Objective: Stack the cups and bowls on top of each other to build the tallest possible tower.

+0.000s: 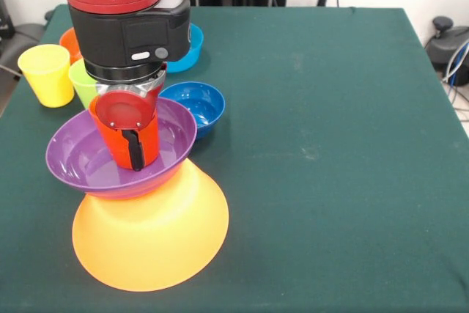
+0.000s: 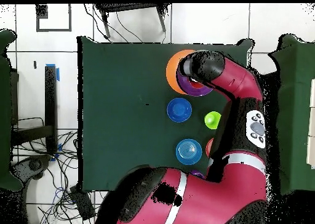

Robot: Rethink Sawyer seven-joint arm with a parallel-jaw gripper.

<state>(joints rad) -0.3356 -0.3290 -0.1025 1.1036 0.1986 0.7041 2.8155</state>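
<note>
End effector (image 1: 133, 137) sits directly over the tower, fingers clamped around the orange-red cup (image 1: 124, 144); one black finger (image 1: 135, 149) shows on the cup's near wall. Cup stands upright, long axis vertical, bottom inside the wide purple bowl (image 1: 80, 163), which rests on the upturned yellow-orange bowl (image 1: 154, 236) at the counter's (image 1: 330, 144) front-left in the front view. Cup looks roughly centred in the purple bowl, so the arm is straight above, no sideways offset. Judgement: cup is about seated; next is let go and lift straight up, any sideways drag could tip the pile. Remaining pieces sit just behind the tower: dark blue bowl (image 1: 198, 104), light blue bowl (image 1: 187, 49), lime green cup (image 1: 82, 82), yellow cup (image 1: 45, 75), small orange bowl (image 1: 69, 40) partly hidden by the arm.
</note>
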